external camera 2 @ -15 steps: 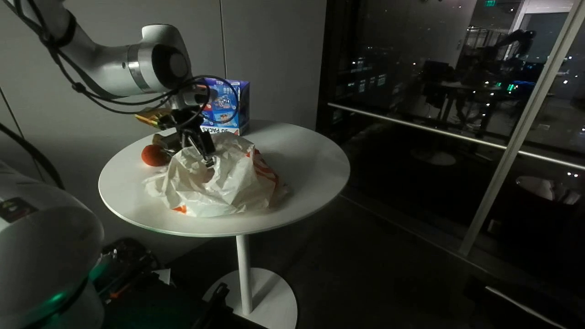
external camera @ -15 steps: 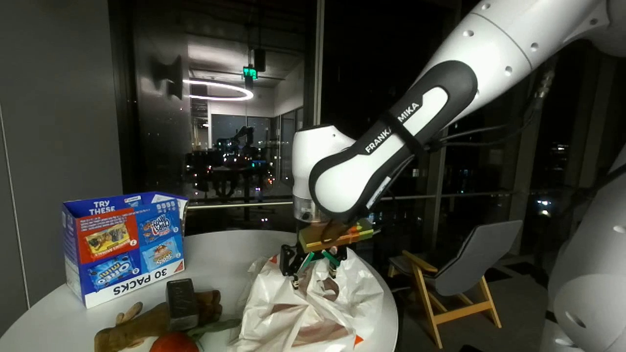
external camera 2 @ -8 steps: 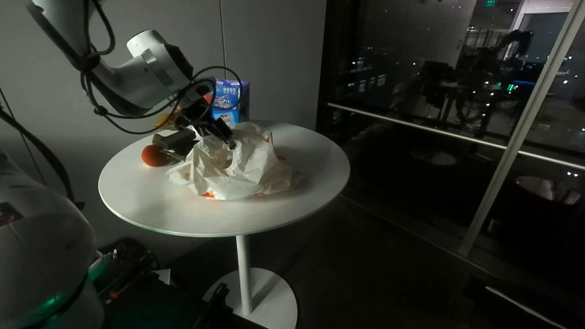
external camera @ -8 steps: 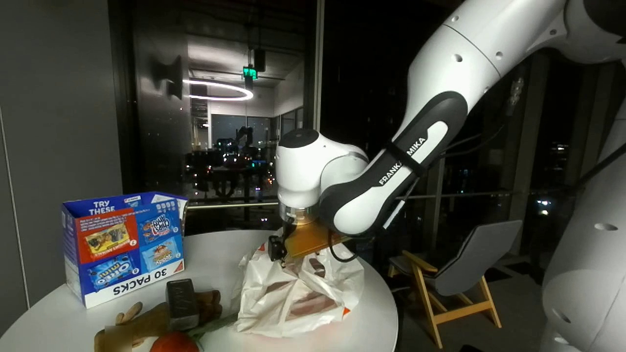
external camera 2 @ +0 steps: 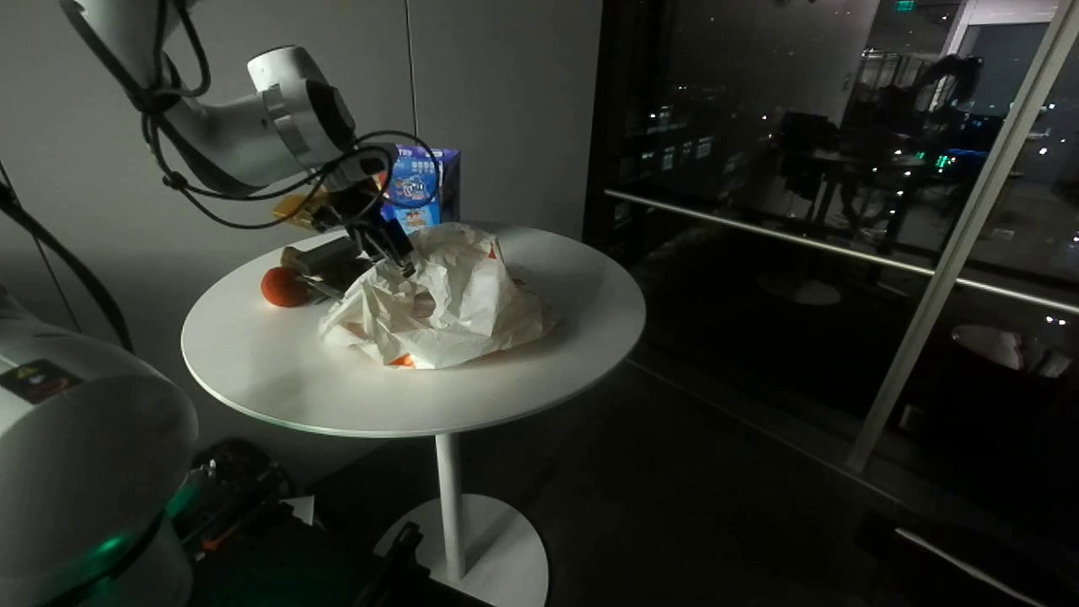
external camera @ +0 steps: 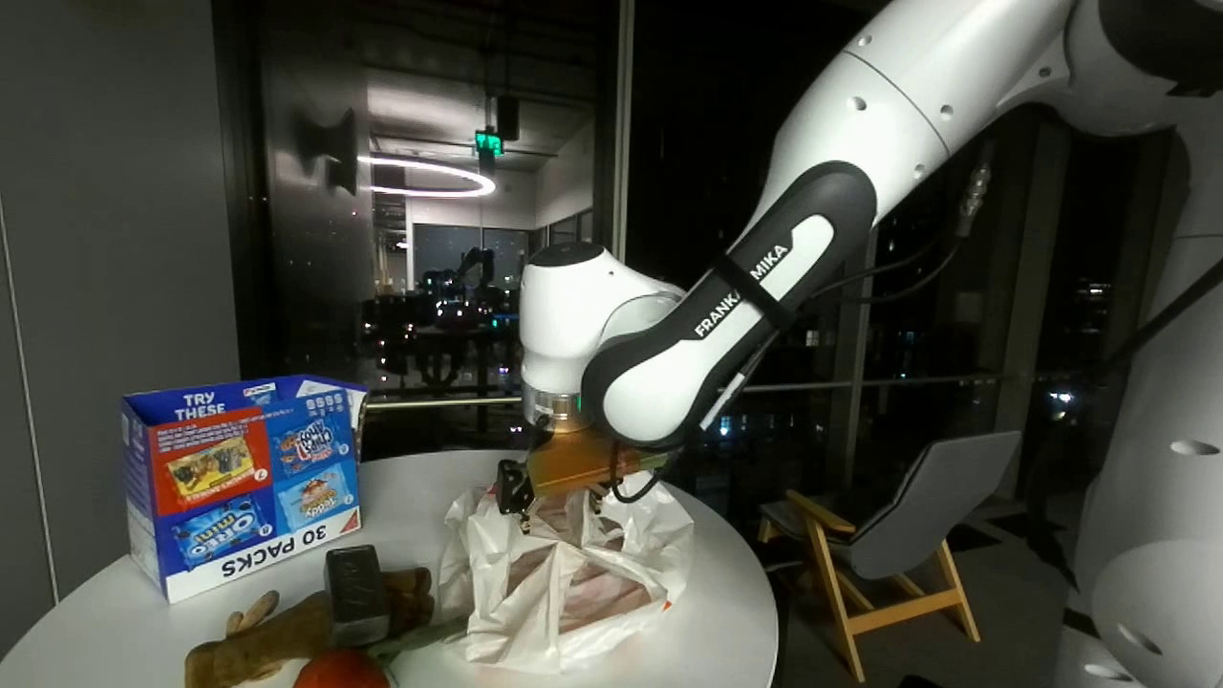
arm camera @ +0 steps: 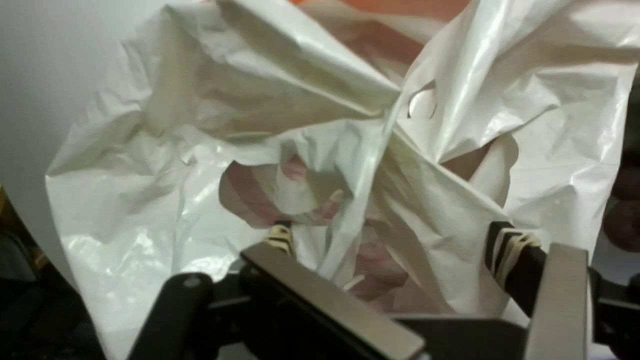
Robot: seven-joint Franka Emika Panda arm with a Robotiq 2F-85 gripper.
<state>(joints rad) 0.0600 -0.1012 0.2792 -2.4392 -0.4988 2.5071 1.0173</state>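
A crumpled white plastic bag (external camera: 511,616) with orange-red print stands on the round white table (external camera: 430,478). It also shows in an exterior view (external camera 2: 472,295) and fills most of the wrist view (arm camera: 125,215). My gripper (arm camera: 393,240) is open, with its fingers wide apart over the bag's top. Cream bands wrap the fingertips (arm camera: 512,247). A twisted fold of the bag and holes in the plastic lie between and ahead of the fingers. The fingertips are at or very near the plastic; I cannot tell how firmly they touch. The gripper (external camera 2: 405,268) holds nothing visible.
A blue snack box (external camera: 244,487) stands at the table's back left in an exterior view. A brown glove-like thing (external camera: 277,638), a dark block (external camera: 355,594) and a red-orange round thing (external camera: 342,671) lie beside the bag. A grey chair (external camera: 932,506) stands beyond the table.
The arm and gripper have shifted left in an exterior view. The bag has also shifted and changed shape, sitting farther left there and farther back in an exterior view. The gripper stays open.
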